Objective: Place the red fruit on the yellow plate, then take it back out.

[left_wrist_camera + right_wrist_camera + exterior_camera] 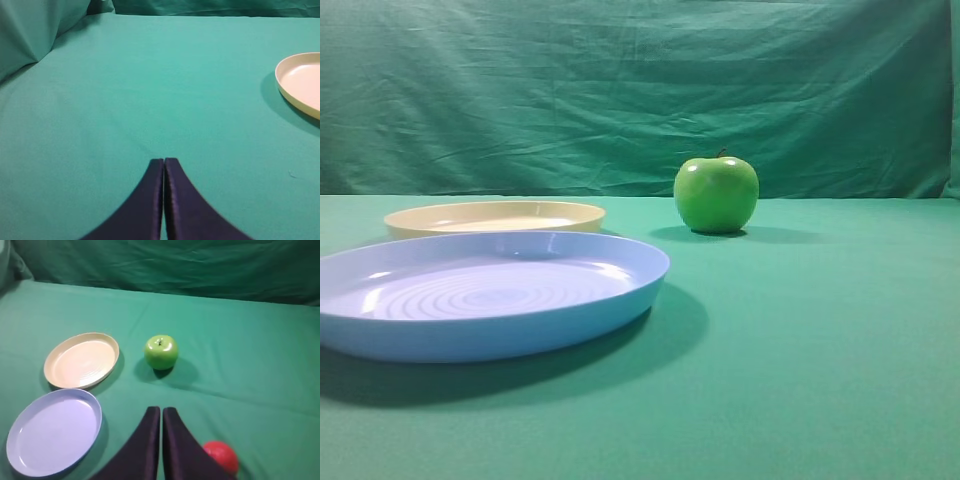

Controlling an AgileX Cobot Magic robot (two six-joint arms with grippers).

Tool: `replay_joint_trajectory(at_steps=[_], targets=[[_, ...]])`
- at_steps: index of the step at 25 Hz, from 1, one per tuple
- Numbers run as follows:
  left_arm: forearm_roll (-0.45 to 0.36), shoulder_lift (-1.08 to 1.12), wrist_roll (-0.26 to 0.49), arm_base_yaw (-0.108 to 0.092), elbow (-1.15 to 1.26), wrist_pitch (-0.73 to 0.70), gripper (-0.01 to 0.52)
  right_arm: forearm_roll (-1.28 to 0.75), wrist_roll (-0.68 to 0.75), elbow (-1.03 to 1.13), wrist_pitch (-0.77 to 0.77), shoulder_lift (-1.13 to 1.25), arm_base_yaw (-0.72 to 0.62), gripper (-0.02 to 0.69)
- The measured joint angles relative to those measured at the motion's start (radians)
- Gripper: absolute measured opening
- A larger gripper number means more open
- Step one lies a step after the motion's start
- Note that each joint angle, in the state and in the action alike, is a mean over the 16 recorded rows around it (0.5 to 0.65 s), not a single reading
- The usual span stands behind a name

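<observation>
The red fruit [221, 456] lies on the green cloth at the bottom of the right wrist view, just right of my right gripper [161, 410] and partly hidden behind one finger. That gripper is shut with nothing between its dark fingers. The yellow plate [82, 360] sits empty to the far left of it, and it also shows behind the blue plate [496, 216] and at the right edge of the left wrist view [300, 82]. My left gripper [164, 161] is shut and empty over bare cloth. Neither gripper shows in the exterior view.
A glossy green apple [161, 352] [716, 194] stands right of the yellow plate. A large light-blue plate [52, 431] [485, 293] lies in front of the yellow one. A green backdrop curtain [640, 90] hangs behind the table.
</observation>
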Motion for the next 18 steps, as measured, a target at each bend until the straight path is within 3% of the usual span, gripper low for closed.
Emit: replay_joint_trajectory(at_steps=[8, 18], targets=[[0.0, 0.0, 0.0, 0.0, 0.0, 0.0, 0.0, -0.123, 0.118, 0.106, -0.071, -0.179, -0.045, 0.0], [0.0, 0.0, 0.0, 0.0, 0.0, 0.0, 0.0, -0.172, 0.132, 0.483, -0.387, -0.412, -0.149, 0.0]])
